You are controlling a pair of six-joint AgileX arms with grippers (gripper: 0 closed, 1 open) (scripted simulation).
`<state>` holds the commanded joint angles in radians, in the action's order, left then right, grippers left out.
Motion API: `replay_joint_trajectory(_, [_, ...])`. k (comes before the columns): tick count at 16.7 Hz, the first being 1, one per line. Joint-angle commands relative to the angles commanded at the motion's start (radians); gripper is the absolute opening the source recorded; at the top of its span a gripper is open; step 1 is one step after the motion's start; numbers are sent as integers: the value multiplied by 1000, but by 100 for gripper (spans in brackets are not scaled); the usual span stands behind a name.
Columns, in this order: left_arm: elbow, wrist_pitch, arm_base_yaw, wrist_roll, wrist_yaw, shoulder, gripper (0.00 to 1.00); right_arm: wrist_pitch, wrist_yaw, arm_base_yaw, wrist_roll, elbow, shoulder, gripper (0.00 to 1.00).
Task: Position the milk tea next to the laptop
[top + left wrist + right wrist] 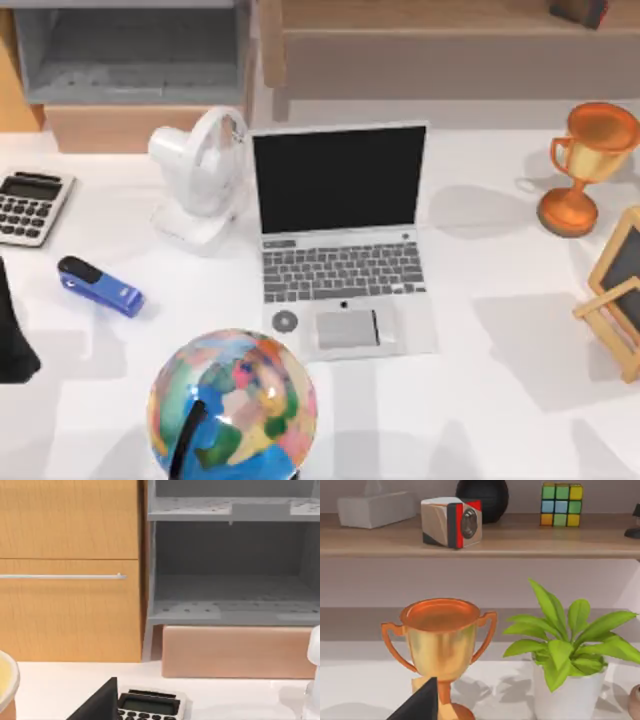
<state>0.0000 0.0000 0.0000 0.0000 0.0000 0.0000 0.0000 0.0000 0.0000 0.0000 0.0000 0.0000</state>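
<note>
Locating stage, pre-grasp. Milk tea (6, 682): left wrist view, beside calculator (150, 705). Laptop (340, 235): table centre, open. Left gripper (15, 330): table's left edge; right arm: parked. Claw state: can't tell. Next: left reaches cup.

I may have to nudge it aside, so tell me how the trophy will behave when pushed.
The trophy looks top-heavy: a wide bowl on a narrow stem and small base, so a high push would probably tip it. It seems rigid, and its glossy finish may be slippery to grip.
</note>
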Motion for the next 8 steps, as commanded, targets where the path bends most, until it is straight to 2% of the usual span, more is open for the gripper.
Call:
replay_joint_trajectory(4, [7, 32, 28, 16, 27, 33, 100, 0, 0, 0, 0, 0, 0, 100])
replay_joint_trajectory(6, [24, 96, 92, 49, 92, 107, 100, 0, 0, 0, 0, 0, 0, 100])
replay_joint_trajectory(8, [40, 182, 194, 88, 195, 222, 100, 0, 0, 0, 0, 0, 0, 100])
